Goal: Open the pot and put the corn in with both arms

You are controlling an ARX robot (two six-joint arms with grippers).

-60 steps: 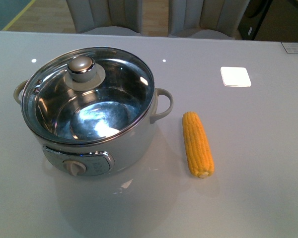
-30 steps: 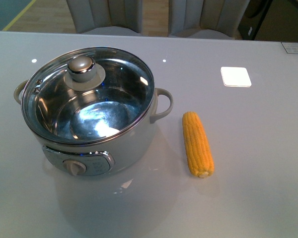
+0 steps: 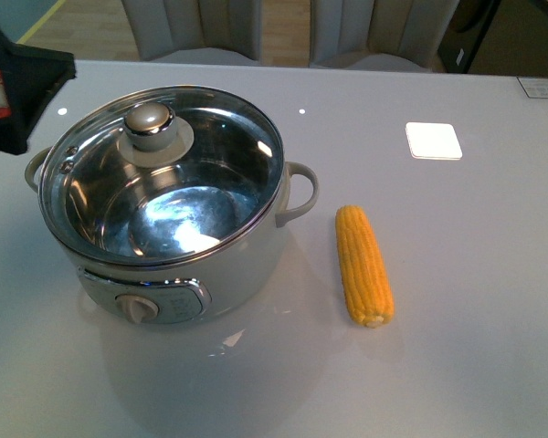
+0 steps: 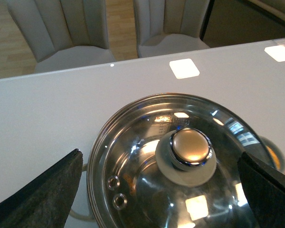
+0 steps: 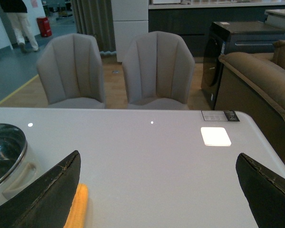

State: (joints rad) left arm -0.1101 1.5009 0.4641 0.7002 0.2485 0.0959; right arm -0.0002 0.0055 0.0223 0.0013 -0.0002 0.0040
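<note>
The pot (image 3: 228, 269) stands on the table's left half with its glass lid (image 3: 210, 160) on, steel knob (image 3: 149, 121) toward the back left. The corn (image 3: 363, 265) lies on the table just right of the pot, lengthwise, tapered end far. My left arm (image 3: 14, 91) has come in at the far left edge, beside the pot's back left. In the left wrist view the open left gripper (image 4: 166, 190) points toward the lid from the left, its knob (image 4: 190, 146) still ahead of the spread fingers. The right gripper (image 5: 161, 190) is open over bare table, the corn's end (image 5: 77, 209) by one finger.
A white square reflection of a ceiling light lies on the table at the back right. Two grey chairs (image 3: 194, 27) stand behind the far table edge. A sofa (image 5: 261, 80) and dark cabinet stand off the table's right side.
My left arm has entered the front view at the far left edge; it was out of view before. The pot, lid and corn have not moved.
</note>
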